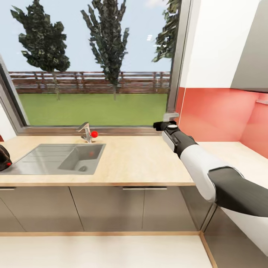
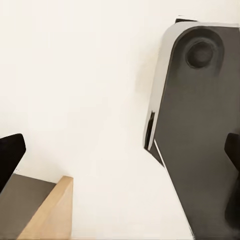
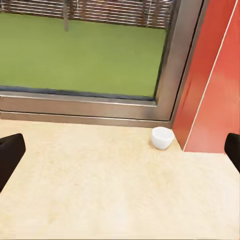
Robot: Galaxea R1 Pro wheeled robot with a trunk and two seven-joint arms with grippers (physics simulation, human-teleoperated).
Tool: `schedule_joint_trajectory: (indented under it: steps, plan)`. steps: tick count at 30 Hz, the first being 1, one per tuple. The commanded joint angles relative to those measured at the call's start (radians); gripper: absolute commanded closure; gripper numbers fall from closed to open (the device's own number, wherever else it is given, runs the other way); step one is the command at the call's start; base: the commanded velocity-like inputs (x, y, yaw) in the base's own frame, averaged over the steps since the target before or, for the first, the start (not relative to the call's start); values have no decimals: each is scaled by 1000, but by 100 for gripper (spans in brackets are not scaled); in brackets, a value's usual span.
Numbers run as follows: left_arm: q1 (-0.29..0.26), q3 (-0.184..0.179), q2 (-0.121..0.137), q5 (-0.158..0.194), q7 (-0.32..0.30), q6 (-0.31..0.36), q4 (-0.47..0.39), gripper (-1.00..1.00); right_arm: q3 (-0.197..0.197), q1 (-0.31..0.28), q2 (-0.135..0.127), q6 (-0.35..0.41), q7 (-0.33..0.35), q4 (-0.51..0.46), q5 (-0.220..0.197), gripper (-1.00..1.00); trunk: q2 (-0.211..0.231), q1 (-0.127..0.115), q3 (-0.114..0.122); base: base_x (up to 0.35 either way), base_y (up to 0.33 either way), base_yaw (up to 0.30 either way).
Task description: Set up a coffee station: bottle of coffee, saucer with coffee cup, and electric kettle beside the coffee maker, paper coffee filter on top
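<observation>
pale wood-grain covers the bench (image 1: 141, 160), which runs under a wide window (image 1: 93, 63) looking out on grass, a fence and trees. a steel sink (image 1: 56, 159) is set into the bench toward the left, with a tap (image 1: 86, 131) behind it carrying a small red knob. the right arm (image 1: 201, 163) reaches forward over the bench's right end, its wrist up near the window frame and the red wall panel (image 1: 216, 111). from the right wrist camera the right pincer (image 3: 120, 150) is spread wide, its two dark fingertips (image 3: 10, 152) at opposite edges of the picture with nothing between them; ahead of it the white coffee cup (image 3: 162, 137) stands upright on the bench in the corner, just beside the window frame and the red wall (a saucer is not under it). the left pincer (image 2: 120, 155) is likewise wide apart and holds nothing, hanging over the pale floor (image 2: 90, 100) near the robot's dark base (image 2: 205, 130) and a cabinet corner (image 2: 50, 212).
</observation>
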Motion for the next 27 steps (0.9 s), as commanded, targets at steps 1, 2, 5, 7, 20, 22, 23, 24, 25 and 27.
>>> schedule_joint_trajectory:
  steps: [1, 2, 5, 7, 20, 22, 23, 24, 25, 27]
  plan:
    - [0, 7, 2, -12, 2, 3, 0, -100, 8, -1, -3, 7, -1, 0, -6, -100, -2, 1, -2, 337, 0, 0]
    - [0, 7, 4, -14, 2, 8, 1, -100, 9, 0, -11, 7, 6, 1, -6, -100, -2, 1, -2, 337, 0, 0]
    - [0, 7, 6, -15, 2, 12, 1, -100, 9, 3, -25, 7, 23, 16, -6, -100, -2, 1, -2, 337, -6, 0]
    - [1, 7, 7, -15, 3, 13, 2, -100, 9, 3, -29, 7, 44, 32, -6, -100, -2, 1, -2, 337, -66, 0]
    - [1, 7, 8, -16, 3, 14, 6, -100, 9, 5, -34, 6, 67, 48, -6, -100, -2, 1, -2, 324, -147, 0]
    - [1, 7, 8, -16, 3, 14, 6, -100, 9, 6, -35, 5, 66, 48, -7, -100, -2, 1, -2, 301, -195, 0]
    - [1, 7, 8, -16, 3, 14, 6, -100, 9, 6, -35, 5, 66, 48, -9, -100, -2, 1, -2, 299, -195, 0]
    - [1, 7, 8, -16, 3, 14, 6, -100, 9, 6, -36, 5, 66, 48, -11, -100, -2, 1, -2, 298, -189, 0]
    - [1, 7, 9, -16, 3, 14, 6, -100, 9, 6, -36, 5, 66, 48, -16, -100, -2, 1, -2, 294, -176, 0]
    - [1, 7, 10, -16, 3, 14, 6, -100, 9, 6, -36, 5, 66, 48, -23, -100, -2, 1, -2, 290, -156, 0]
